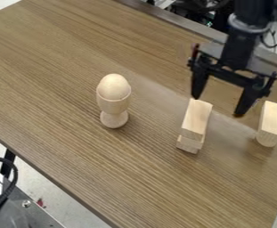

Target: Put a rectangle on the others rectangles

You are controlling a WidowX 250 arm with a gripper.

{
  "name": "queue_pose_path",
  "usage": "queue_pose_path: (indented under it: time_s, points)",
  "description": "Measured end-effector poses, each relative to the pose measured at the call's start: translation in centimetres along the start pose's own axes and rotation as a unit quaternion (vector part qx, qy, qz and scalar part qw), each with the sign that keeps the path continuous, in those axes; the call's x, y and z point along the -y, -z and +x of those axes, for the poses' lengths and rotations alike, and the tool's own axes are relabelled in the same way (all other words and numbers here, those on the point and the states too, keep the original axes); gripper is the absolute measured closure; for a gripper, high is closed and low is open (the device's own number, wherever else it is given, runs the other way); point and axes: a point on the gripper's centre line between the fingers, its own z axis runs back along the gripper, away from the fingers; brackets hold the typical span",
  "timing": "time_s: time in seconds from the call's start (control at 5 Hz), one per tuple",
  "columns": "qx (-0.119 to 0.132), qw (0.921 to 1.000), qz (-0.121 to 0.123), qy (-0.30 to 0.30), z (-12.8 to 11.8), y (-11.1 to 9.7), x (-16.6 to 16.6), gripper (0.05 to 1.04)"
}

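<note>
Table spread nearest camera. Gripper opened wide, nothing held, suspended between stacked blocks and single block. Possible failures: stack knocked if gripper is lowered here, one fingertip being placed close to its far end; added block tipped if set off-centre, lower layer being offset. Single block, presumably to be moved, located at right; long axis directed away from camera, slightly rightward, rounded end turned nearward.
</note>
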Motion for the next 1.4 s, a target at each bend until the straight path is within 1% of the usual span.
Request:
queue_pose_path:
  time_s: [0.2, 0.4, 0.6, 1.0, 1.2, 1.4]
  points:
    - [-0.001, 1.0000, -0.008, 0.001, 0.0, 0.6, -0.5, 0.083]
    - [-0.003, 1.0000, -0.001, -0.001, -0.4, 1.4, -1.2, 0.083]
    - [0.003, 1.0000, 0.003, -0.006, -0.4, 1.8, -1.4, 0.083]
    - [-0.010, 0.9998, 0.002, -0.016, -0.4, 2.7, -1.7, 0.083]
    - [-0.022, 0.9996, 0.003, -0.018, -0.5, 3.4, -1.8, 0.119]
    - [-0.021, 0.9996, 0.003, -0.018, -0.5, 3.5, -1.8, 0.416]
